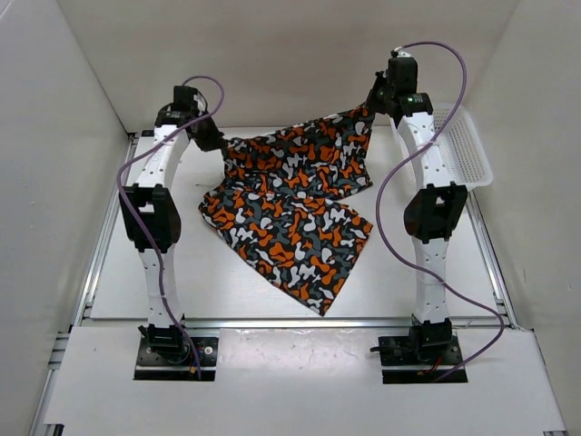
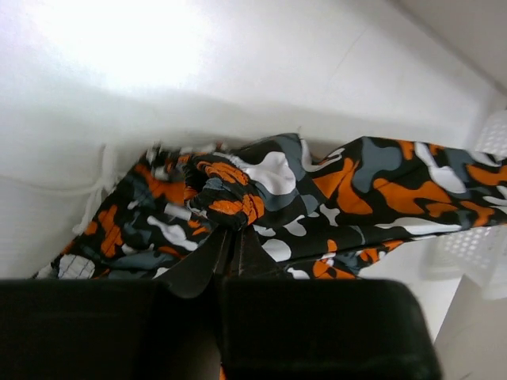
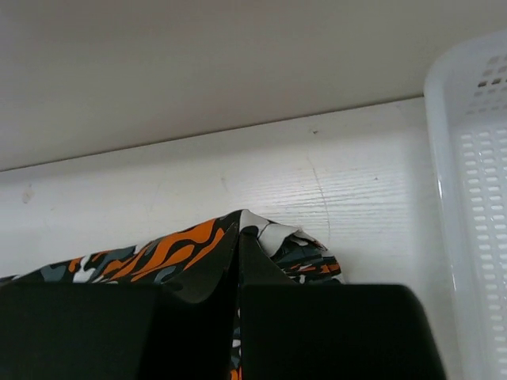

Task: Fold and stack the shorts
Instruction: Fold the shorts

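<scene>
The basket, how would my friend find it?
Start at the white table, then go to its far right edge, past the right arm. The basket sits there, plain white with rows of little holes, unlike the orange camouflage shorts.

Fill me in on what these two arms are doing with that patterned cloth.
Both arms are holding the shorts up between them. The left fingers are shut on a bunched bit of fabric at one far corner, and the right fingers pinch the other far corner. The far edge hangs stretched between the two, while the rest drapes down onto the table. A white mesh basket sits at the far right, apart from the shorts.
</scene>
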